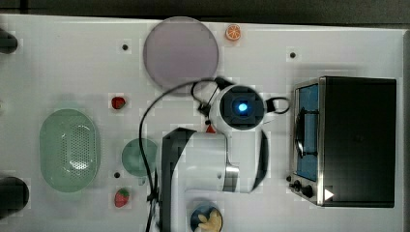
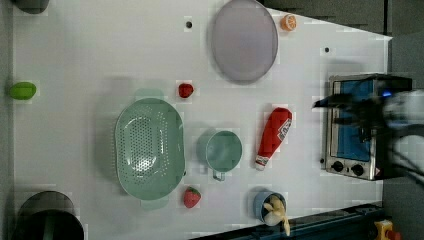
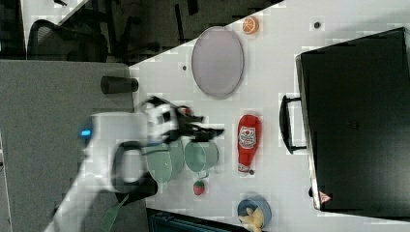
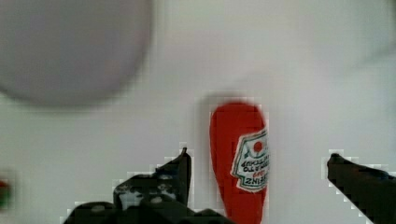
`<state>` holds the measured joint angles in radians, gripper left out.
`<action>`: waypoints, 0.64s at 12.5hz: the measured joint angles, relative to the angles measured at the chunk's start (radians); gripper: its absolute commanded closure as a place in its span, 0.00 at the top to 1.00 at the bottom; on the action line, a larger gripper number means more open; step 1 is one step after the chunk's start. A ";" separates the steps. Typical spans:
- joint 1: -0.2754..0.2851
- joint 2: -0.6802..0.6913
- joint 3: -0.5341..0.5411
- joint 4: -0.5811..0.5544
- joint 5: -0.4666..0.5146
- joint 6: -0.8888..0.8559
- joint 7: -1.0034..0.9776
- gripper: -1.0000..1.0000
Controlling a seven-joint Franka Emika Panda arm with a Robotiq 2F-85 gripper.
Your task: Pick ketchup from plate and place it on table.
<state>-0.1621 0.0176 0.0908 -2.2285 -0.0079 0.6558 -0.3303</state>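
Hanging over the white tabletop (image 4: 327, 70), the black two-finger gripper (image 4: 257, 161) has its fingers (image 4: 180, 168) spread wide apart — nothing is held between them. In the wrist view, the slim red ketchup bottle with a white label (image 4: 240, 158) lies flat on the table right under the gap, touching neither finger.

In the left view the bottle (image 2: 274, 136) sits in the middle right of the frame, its whitish cap end pointing down, between the small round green dish (image 2: 223, 150) and the silver toaster oven with a blue window (image 2: 350, 125). In the right view it (image 3: 248, 142) lies just beside the oven's black handle (image 3: 285, 124).

Farther off, the big flat round greyish-lilac plate (image 2: 244, 40) rests at the top middle of the left view — bare, and well apart from the bottle. An orange slice (image 2: 288, 22) sits just to its right. The oval green basket with holes (image 2: 149, 147) fills the left middle, with red strawberries (image 2: 186, 90) near it.
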 measured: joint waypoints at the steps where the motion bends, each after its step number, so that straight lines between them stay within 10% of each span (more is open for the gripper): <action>1: -0.001 -0.056 -0.003 0.064 -0.005 -0.080 0.060 1.00; 8: -0.001 -0.236 -0.002 0.422 0.004 -0.559 0.296 1.00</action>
<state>-0.1631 -0.2180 0.0889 -1.8066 -0.0037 0.0964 -0.0345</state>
